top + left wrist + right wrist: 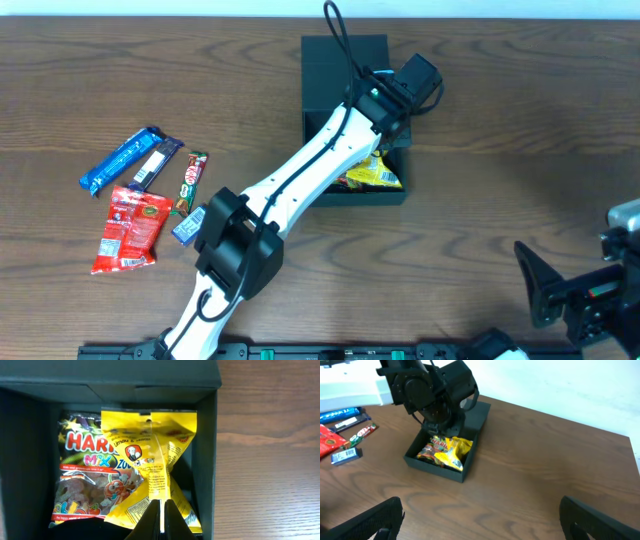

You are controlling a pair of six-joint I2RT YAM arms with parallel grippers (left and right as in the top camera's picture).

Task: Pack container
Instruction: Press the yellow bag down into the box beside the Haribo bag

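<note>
The matte, dark, square cardboard container [340,62] sits mid-worktop [520,130] toward the far edge, directly under the left claw [161,506], which is closed above a glossy, crinkled yellow packet [150,445]. The left wrist view shows a gummy bag [85,475] that the arm hides from overhead. The right claw [480,520], spread wide, hangs well apart near the front right corner.

Your left arm [300,180] stretches from the 6 o'clock edge up toward 1 o'clock, with the wrist tipped downward. Your left gripper [162,507] is closed above the yellow packet [150,455]. Your right gripper [480,505] sits high at 4 o'clock, its fingers [370,520] spread wide apart.
</note>
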